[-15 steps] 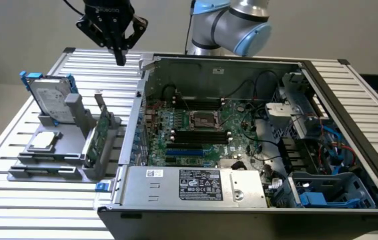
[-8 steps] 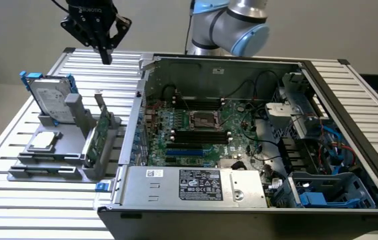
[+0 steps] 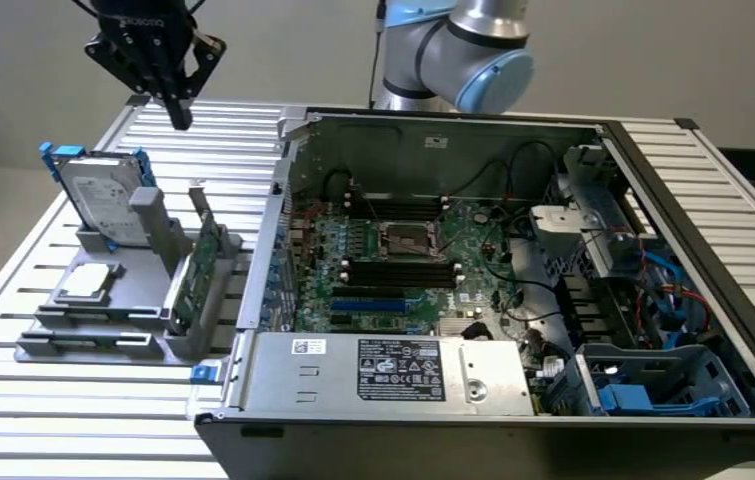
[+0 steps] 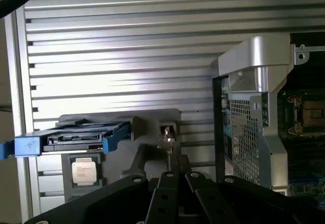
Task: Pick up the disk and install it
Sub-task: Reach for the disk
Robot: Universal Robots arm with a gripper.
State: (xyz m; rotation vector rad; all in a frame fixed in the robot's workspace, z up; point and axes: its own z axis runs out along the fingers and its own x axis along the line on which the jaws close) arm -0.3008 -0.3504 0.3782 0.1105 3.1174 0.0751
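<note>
The disk (image 3: 100,196), a silver-grey drive with a white label and blue side rails, stands tilted on edge in a grey holder (image 3: 110,300) at the exterior view's left. Seen from above in the wrist view, the disk (image 4: 76,138) shows its blue rails edge-on. My gripper (image 3: 177,118) hangs shut above the slatted table, higher than the disk and a little toward the exterior view's right of it, holding nothing. Its black fingers (image 4: 172,183) meet at a point over the holder.
An open computer case (image 3: 511,270) with a motherboard fills the middle and right. The holder also carries a small silver square chip (image 3: 89,283) and a thin green circuit card (image 3: 188,275). The case's metal corner (image 4: 254,82) stands close beside the gripper. The slatted table (image 3: 84,440) lies beneath.
</note>
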